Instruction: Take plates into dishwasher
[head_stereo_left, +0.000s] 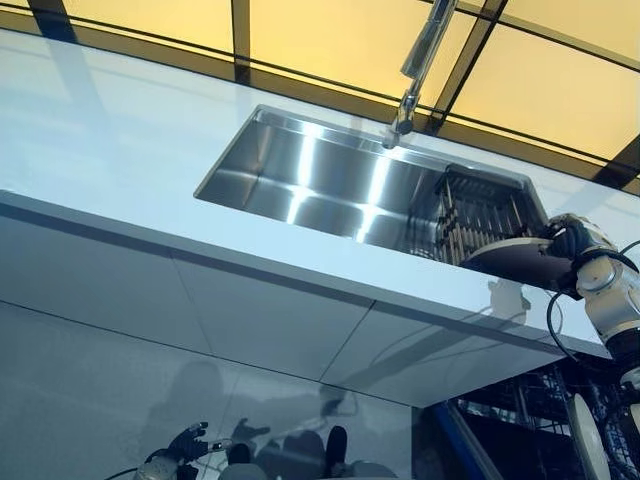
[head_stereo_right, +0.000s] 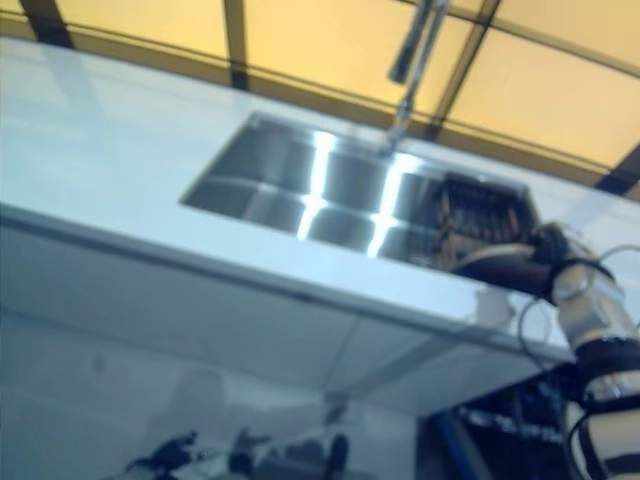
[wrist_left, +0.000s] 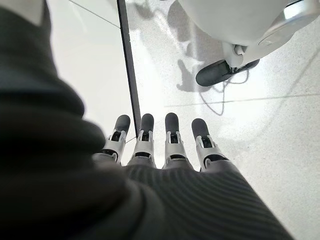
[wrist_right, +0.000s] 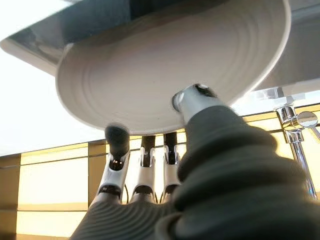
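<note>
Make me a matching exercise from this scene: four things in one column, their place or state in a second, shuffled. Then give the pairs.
1. round white ridged plate
2. left hand
3. dark dish rack
4. silver metal tap

A. sits at the right end of the steel sink
B. hangs low, fingers straight, empty
C. pinched in the right hand
D. rises behind the sink

Pairs: 1-C, 2-B, 3-A, 4-D

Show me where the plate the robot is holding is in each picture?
Left eye view: plate at the right, over the sink's right end, in the right hand.
Right eye view: plate at the right.
Left wrist view: not in it.
Right wrist view: plate fills the top.
Shared landmark: faucet.
</note>
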